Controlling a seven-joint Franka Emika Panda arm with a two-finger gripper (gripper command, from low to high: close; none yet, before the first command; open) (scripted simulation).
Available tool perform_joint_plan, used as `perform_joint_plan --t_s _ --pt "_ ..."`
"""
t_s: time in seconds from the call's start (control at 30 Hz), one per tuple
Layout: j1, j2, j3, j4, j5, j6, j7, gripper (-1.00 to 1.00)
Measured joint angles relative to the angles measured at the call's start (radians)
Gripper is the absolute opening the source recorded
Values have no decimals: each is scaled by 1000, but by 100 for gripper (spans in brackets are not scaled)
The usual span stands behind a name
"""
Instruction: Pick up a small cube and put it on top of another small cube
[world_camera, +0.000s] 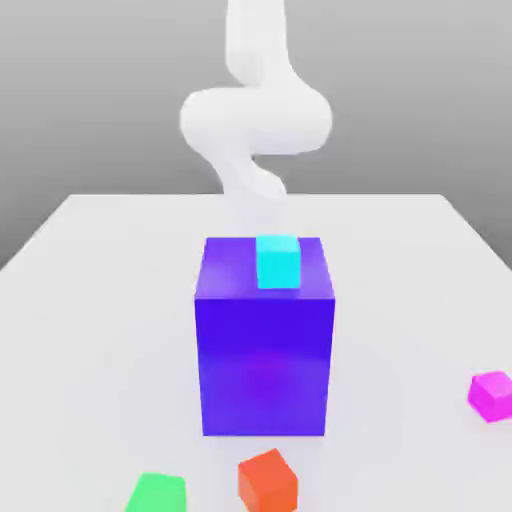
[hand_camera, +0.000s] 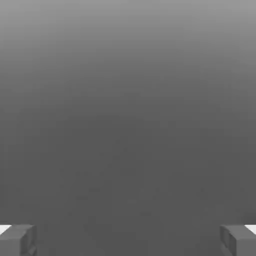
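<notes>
- Magenta-pink cube (world_camera: 491, 396) is what we are after, and our gripper (hand_camera: 128, 241) stands open with nothing between its fingers; we judge the step in hand to be the approach, before any grasp.
- Our arm (world_camera: 257, 120) is at the upper centre of the exterior view, well apart from that cube, so the next move calls for travelling over to it, lining up with its sides and lowering.
- The big blue-purple block (world_camera: 265, 365), mid-frame with a cyan cube (world_camera: 278, 262) on top, could get bumped, so we should swing wide.
- At the lower right, by the frame's edge, our target sits on the table (world_camera: 100, 330): small, plain, glossy, turned cornerwise (a paler pink on top).
- Green cube (world_camera: 158, 494), lower left, and orange-red cube (world_camera: 268, 483), bottom centre, are possible bases; we cannot tell which is meant.
</notes>
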Motion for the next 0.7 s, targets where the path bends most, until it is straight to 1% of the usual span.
perform_joint_plan --t_s 0.3,0.47,0.6,0.7 --pt "244 333 14 -61 44 138 -366 0" --pt "344 514 58 -95 59 214 -560 0" --pt "424 659 107 -122 44 275 -696 0" --pt "490 768 131 -143 8 321 -780 0"
